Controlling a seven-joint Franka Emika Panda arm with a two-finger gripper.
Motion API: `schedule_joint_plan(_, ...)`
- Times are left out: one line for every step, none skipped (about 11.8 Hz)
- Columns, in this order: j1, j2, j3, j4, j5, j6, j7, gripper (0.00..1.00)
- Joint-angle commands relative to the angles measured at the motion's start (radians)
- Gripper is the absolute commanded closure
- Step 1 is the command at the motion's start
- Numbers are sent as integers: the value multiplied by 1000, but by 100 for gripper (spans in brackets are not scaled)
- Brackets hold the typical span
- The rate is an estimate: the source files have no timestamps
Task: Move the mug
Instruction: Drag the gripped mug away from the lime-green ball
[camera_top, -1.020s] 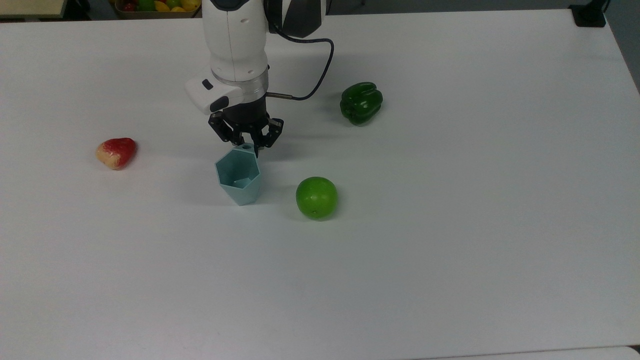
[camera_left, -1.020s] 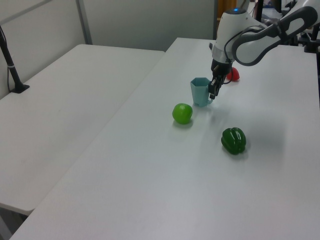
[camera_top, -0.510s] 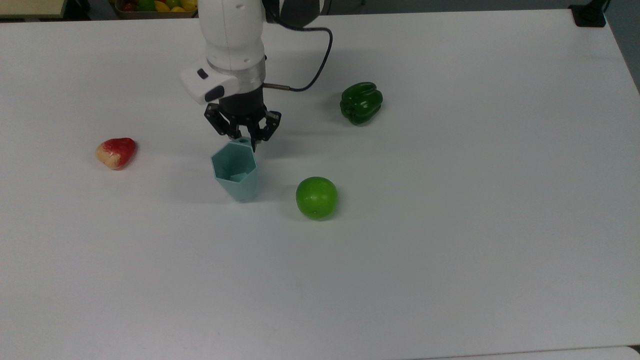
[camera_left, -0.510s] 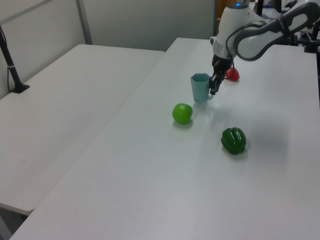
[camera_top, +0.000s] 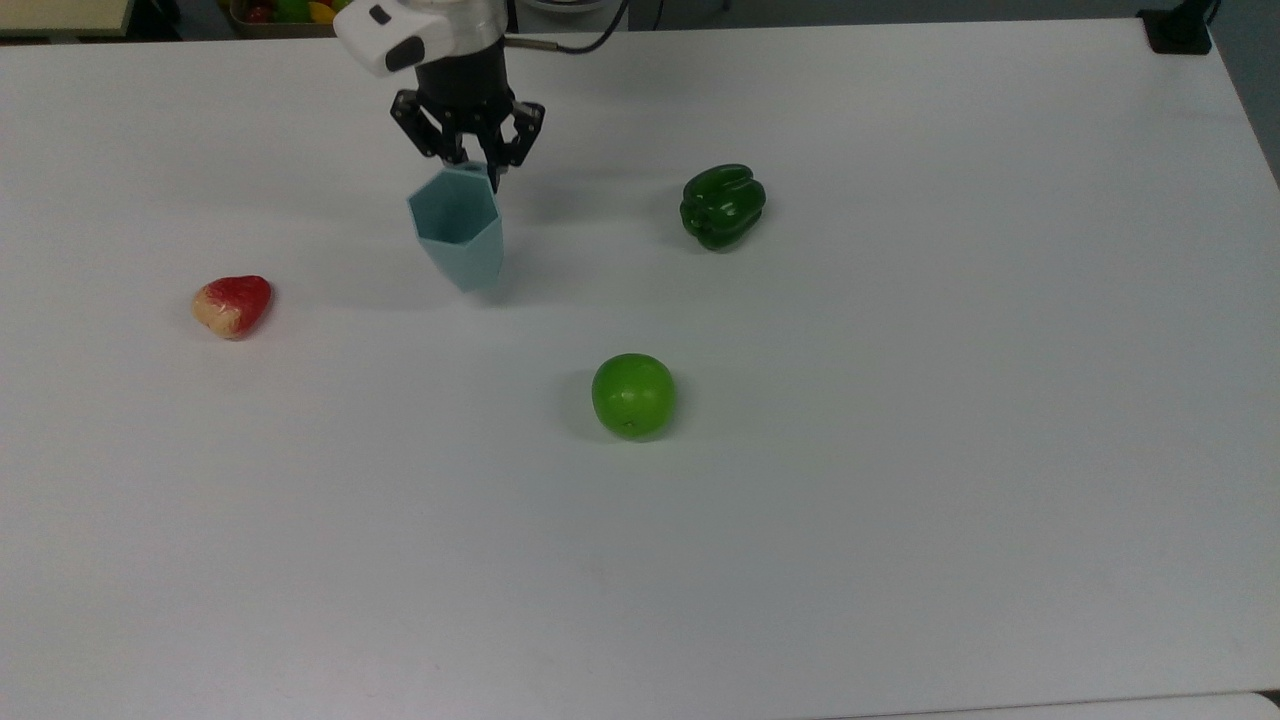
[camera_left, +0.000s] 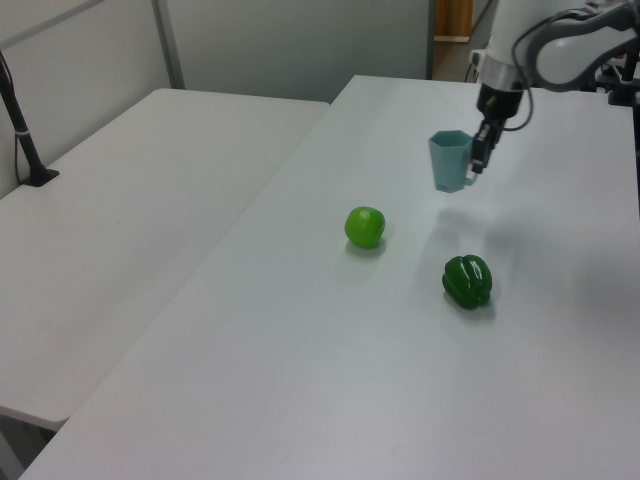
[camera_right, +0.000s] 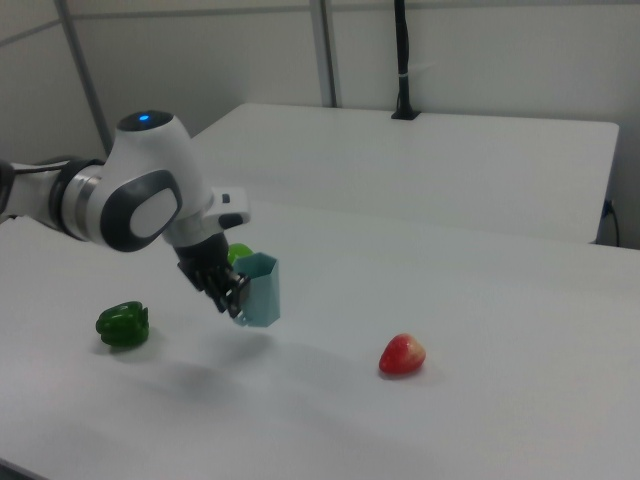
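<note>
The pale blue-teal faceted mug (camera_top: 458, 228) hangs upright above the white table (camera_top: 900, 450), its shadow on the surface below it. My gripper (camera_top: 478, 172) is shut on the mug's handle, on the side toward the top view's upper edge. In the left view the mug (camera_left: 451, 161) floats at the far right of the table, held by the gripper (camera_left: 479, 160). In the right view the mug (camera_right: 260, 291) hangs beside the gripper (camera_right: 238, 300), clear of the tabletop.
A green apple (camera_top: 633, 395) lies near the table's middle. A green bell pepper (camera_top: 722, 205) sits to the top view's right of the mug. A red and yellow fruit (camera_top: 232, 305) lies at the top view's left. A tray of fruit (camera_top: 300, 10) stands beyond the far edge.
The gripper has lifted the mug off the table and carried it toward the top view's upper edge, away from the apple. The other objects have stayed put.
</note>
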Motion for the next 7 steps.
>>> schedule_joint_plan(-3, -137, -1, -170, -37, 9, -28, 89)
schedule_joint_plan(-1, -139, 1, -187, -37, 9, -28, 89)
schedule_joint_plan(6, -136, 1, -209, -40, 12, -28, 89)
schedule_joint_plan(9, -134, 2, -224, -54, 12, -27, 89)
schedule_joint_plan(9, -131, 2, -227, -57, 12, -27, 88)
schedule_joint_plan(11, -128, 2, -227, -57, 14, -24, 88)
schedule_joint_plan(13, -119, 2, -227, -57, 15, -22, 88)
